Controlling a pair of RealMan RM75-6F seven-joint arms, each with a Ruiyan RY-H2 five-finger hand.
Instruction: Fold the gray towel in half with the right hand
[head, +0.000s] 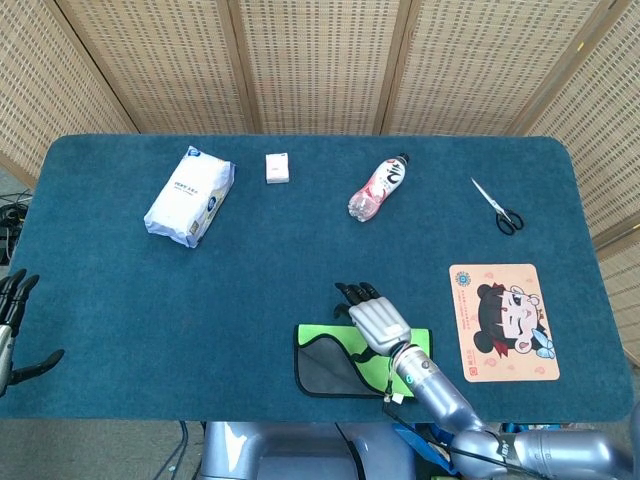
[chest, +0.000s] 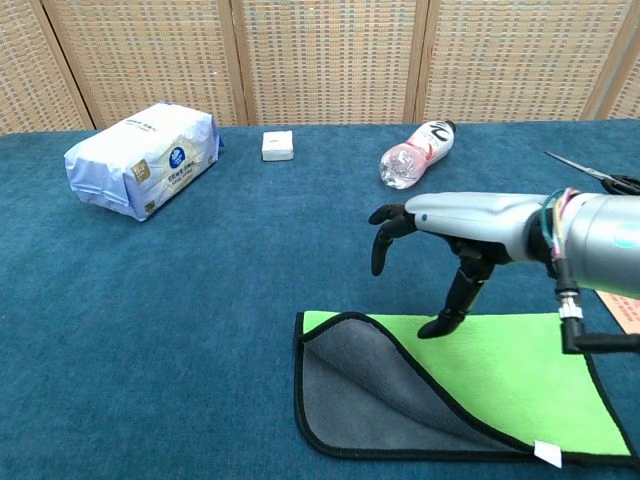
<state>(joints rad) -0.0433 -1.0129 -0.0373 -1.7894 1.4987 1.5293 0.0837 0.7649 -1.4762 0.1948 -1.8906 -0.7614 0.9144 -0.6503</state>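
Note:
The towel (head: 325, 366) lies at the table's near edge, right of centre. Its green side (chest: 500, 385) faces up over most of it, and a gray flap (chest: 360, 395) with black trim shows at its left part. My right hand (head: 372, 316) hangs in the air above the towel's far edge, fingers spread and drooping, holding nothing; in the chest view the right hand (chest: 440, 225) is clear of the cloth, thumb pointing down toward the green side. My left hand (head: 12, 320) is at the far left edge of the head view, off the table, fingers apart and empty.
Along the far side lie a tissue pack (head: 190, 196), a small white box (head: 277, 168), a bottle on its side (head: 379, 188) and scissors (head: 497, 207). A cartoon mat (head: 502, 322) lies right of the towel.

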